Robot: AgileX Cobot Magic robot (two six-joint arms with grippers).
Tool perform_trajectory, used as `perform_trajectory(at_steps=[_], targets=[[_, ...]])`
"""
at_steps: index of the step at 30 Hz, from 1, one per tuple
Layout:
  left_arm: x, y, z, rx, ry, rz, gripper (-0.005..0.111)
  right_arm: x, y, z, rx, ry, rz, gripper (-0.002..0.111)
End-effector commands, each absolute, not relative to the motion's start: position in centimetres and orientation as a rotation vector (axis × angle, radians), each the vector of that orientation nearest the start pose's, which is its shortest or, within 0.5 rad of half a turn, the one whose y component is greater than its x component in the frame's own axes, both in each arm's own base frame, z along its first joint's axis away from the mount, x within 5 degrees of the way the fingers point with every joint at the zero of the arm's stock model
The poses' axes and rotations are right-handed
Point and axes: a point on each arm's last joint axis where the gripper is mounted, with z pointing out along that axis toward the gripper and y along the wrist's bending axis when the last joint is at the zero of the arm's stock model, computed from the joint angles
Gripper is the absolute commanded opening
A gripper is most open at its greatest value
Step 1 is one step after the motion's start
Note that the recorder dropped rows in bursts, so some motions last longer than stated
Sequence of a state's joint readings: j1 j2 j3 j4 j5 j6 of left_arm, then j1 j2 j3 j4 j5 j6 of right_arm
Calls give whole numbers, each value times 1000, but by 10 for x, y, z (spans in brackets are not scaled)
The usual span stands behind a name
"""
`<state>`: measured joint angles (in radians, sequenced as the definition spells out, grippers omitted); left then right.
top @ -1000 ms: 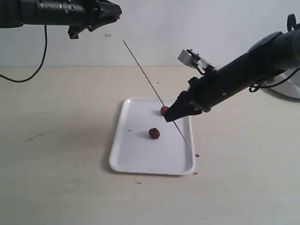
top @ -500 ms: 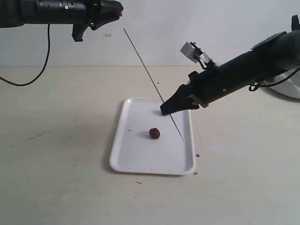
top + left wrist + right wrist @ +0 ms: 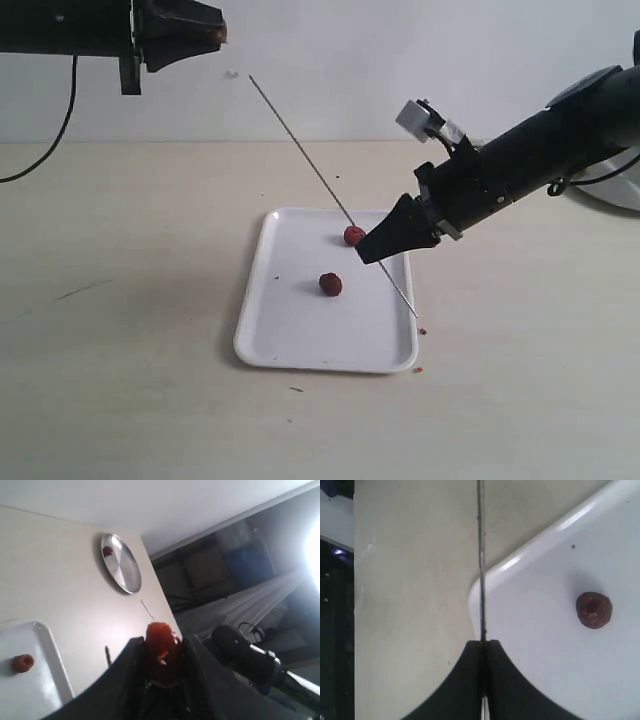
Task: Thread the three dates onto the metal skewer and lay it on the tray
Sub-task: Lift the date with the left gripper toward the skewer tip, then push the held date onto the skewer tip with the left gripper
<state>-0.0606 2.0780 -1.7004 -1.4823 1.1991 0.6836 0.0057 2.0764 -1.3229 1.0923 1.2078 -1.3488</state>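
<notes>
Our right pincer (image 3: 372,250) is clamped tight on the very thin, straight, dark grey metal skewer (image 3: 305,155), gripping it low on its length. The short end slants down over the right edge of the flat white rectangular plastic tray (image 3: 290,345). The long bare end rises toward the far left of the worktop (image 3: 130,300). We judge that tilt deliberate: it offers a free point for threading. Our left pincer (image 3: 213,32), raised high over the worktop's far left, is closed partway around one wrinkled red-brown date (image 3: 161,655), pinched by its sides so its middle faces outward. Date and skewer are well apart. Two more dates wait on the tray, one date (image 3: 354,235) toward its far right corner just beside the right pincer, the other date (image 3: 330,284) near its centre. Nothing is threaded yet. The round shiny steel plate (image 3: 122,570) with its lone date (image 3: 107,551) is not ours to use.
</notes>
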Motion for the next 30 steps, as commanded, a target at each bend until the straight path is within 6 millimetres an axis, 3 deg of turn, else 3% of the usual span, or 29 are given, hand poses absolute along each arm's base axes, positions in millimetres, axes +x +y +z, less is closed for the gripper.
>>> perform_trajectory(at_steps=[1,20,30], targets=[[437,-110,283,275,2133,-1599,27,381,77,165,-983,2272,1221,0],[434,-108,273,399,2216,-1469,27,380,78,170,-1013,2237,1206,0],[443,-109,272,343,2188,-1366,27,380,78,169,-1014,2242,1205,0]])
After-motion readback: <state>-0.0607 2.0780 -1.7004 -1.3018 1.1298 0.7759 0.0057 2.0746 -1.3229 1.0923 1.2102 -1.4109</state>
